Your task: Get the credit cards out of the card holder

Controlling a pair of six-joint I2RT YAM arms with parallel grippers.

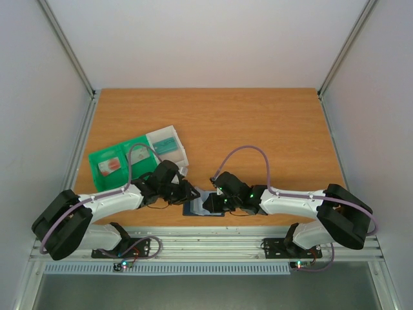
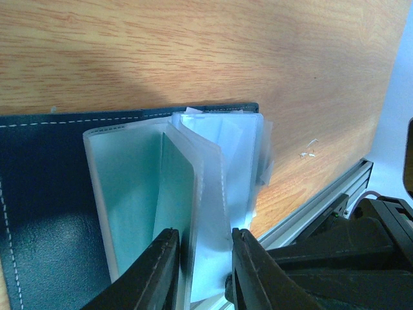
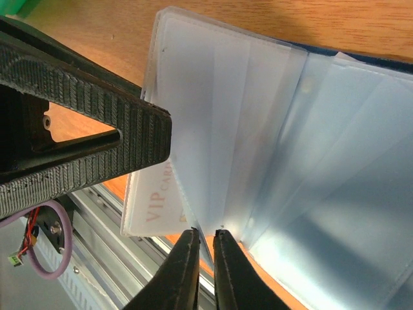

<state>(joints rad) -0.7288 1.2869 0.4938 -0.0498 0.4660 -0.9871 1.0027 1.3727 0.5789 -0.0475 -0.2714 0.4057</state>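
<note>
A whitish card (image 3: pixel 150 210) at the near edge of the table (image 1: pixel 258 123) carries the only legible text. It reads "VIP" in red capitals, with a smaller red "CARD" beside it. The letters run slanted, and the end of the smaller word lies right against the edge of a clear sleeve (image 3: pixel 213 123) of the holder (image 2: pixel 45 194). In the green bin (image 1: pixel 97 157) near the table's left edge, a second card (image 1: pixel 110 166) bears a red mark too small to read.
</note>
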